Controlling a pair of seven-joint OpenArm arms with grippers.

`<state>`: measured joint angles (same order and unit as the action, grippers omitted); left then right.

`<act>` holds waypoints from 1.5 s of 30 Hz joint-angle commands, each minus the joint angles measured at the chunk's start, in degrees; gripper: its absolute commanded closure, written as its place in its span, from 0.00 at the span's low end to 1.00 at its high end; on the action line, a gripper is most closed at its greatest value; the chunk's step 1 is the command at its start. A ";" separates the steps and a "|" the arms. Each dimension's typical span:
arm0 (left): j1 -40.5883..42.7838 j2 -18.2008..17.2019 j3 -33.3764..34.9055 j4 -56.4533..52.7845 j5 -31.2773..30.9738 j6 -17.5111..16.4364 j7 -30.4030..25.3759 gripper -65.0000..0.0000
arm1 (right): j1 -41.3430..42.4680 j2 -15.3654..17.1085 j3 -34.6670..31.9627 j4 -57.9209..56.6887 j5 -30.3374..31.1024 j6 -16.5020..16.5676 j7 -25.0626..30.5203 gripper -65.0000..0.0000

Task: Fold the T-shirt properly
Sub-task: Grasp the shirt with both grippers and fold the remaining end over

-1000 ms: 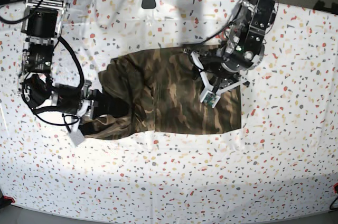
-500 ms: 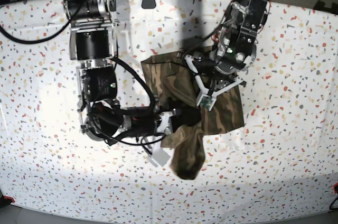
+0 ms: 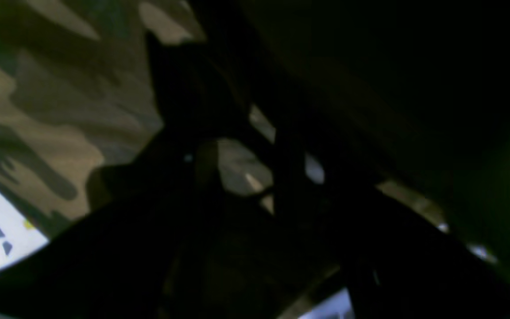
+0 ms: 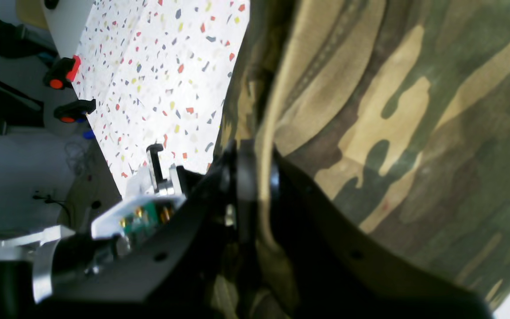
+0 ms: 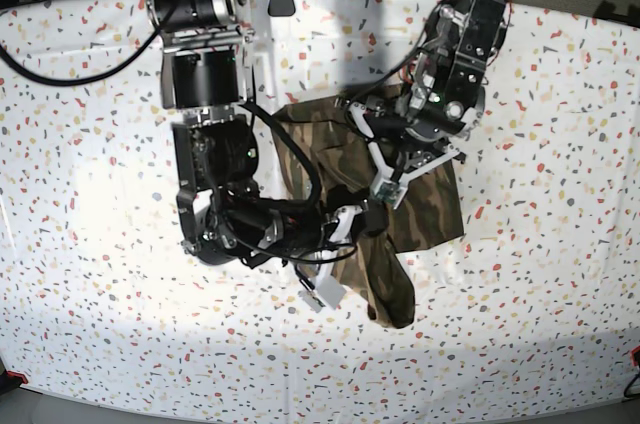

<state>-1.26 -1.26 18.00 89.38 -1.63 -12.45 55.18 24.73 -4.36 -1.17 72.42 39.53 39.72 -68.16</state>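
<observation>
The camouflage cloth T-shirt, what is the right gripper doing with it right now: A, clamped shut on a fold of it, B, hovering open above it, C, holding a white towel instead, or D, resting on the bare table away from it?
A: in the right wrist view the right gripper is closed on a fold of the brown, tan and olive camouflage cloth T-shirt, which hangs lifted from it in the base view.
</observation>
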 commanded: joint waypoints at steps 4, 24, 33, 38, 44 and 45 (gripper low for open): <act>-1.79 0.24 0.09 3.06 0.22 -0.39 0.55 0.61 | 1.79 -0.57 0.02 0.94 1.79 0.28 1.29 1.00; -4.11 -7.23 0.04 3.63 9.75 -0.17 0.72 0.61 | 1.77 -0.55 0.02 0.94 1.79 0.28 1.22 1.00; -8.59 -15.04 0.04 3.63 6.32 3.74 2.34 0.61 | 1.77 -0.57 0.02 0.94 1.75 0.28 1.22 1.00; -9.07 -15.10 0.04 3.61 -4.57 3.72 3.45 0.61 | 1.77 -0.76 0.02 0.94 1.79 0.28 1.29 1.00; -11.67 -15.15 0.02 3.63 4.79 6.51 3.56 0.61 | 1.77 -0.92 0.00 0.94 3.17 0.28 0.96 1.00; -12.52 -15.26 -0.13 3.63 5.29 7.52 3.58 0.61 | 1.77 -0.92 0.00 0.94 3.30 0.28 0.90 1.00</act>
<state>-12.45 -16.36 18.24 91.90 3.73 -4.89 59.88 24.75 -4.95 -1.17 72.42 41.10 39.72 -68.01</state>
